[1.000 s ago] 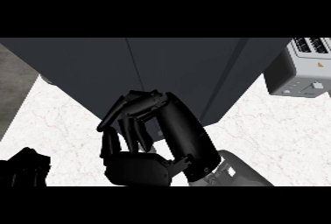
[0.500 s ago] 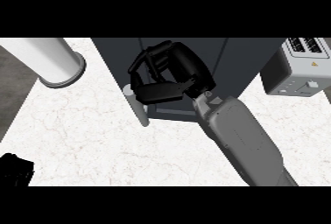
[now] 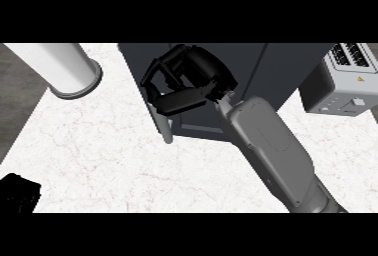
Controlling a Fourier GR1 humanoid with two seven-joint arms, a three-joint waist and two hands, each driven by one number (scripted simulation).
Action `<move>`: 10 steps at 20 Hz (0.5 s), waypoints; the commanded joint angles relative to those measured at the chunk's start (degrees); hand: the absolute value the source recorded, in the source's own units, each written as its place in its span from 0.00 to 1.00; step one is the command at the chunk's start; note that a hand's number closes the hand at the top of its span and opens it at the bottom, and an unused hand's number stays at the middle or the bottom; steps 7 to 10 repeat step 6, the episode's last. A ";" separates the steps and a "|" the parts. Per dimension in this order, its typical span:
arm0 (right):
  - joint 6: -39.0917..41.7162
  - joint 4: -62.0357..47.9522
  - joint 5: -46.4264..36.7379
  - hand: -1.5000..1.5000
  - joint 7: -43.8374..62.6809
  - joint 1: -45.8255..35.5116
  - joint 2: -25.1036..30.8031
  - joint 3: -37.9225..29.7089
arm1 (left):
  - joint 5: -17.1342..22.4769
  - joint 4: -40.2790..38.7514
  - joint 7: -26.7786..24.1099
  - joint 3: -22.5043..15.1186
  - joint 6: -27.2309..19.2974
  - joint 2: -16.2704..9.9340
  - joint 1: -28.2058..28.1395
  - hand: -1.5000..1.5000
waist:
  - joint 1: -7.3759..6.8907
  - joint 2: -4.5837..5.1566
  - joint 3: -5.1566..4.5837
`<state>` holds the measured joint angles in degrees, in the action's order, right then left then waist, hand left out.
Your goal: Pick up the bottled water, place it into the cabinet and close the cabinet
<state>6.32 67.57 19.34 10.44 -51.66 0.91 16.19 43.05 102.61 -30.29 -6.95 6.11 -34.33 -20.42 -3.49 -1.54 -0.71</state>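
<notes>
Against the dark cabinet, the right hand had its fingers curled, possibly round the hidden bottled water. Rigid, smooth and likely slippery, it would want gripping around its middle. Left hand rested low.

Right forearm: smooth grey shell, rounded and tapering toward the wrist, with a faint inset panel outline on top. Right hand: glossy black, blocky palm, slim segmented fingers. Left hand: black, only partly in view at lower-left edge.
</notes>
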 commanded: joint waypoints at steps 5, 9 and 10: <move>0.03 -11.47 -1.41 1.00 -3.23 -2.95 7.41 -7.54 | -0.22 -0.81 -0.24 0.72 -0.28 0.75 1.66 1.00 | 1.15 2.94 0.59; -0.61 -11.55 -1.55 1.00 -3.83 -2.44 5.97 -6.90 | 0.06 1.16 2.80 -0.27 -2.89 0.85 3.43 1.00 | 1.85 3.00 0.73; -0.61 -11.55 -1.55 1.00 -3.83 -2.44 5.97 -6.90 | 0.06 1.16 2.80 -0.27 -2.89 0.85 3.43 1.00 | 1.85 3.00 0.73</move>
